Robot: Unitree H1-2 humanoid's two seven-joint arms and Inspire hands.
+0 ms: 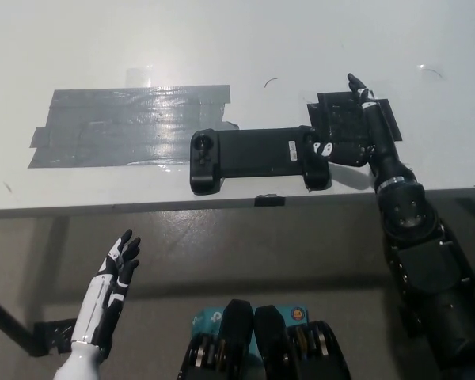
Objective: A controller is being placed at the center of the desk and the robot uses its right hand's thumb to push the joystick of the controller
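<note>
A long black controller [257,157] lies flat near the front edge of the white desk [222,39], with a round joystick on each grip. My black right hand [356,134] reaches over the desk's right side, fingers spread and open, lying over a black taped patch [339,119]. Its thumb [324,150] hovers over the controller's right grip, at the joystick. My white left hand [111,289] hangs open below the desk's front edge at the lower left, far from the controller.
A wide strip of grey tape [127,125] covers the desk left of the controller. A small black clip [270,200] sits on the desk's front edge [142,207]. Floor shows below the edge.
</note>
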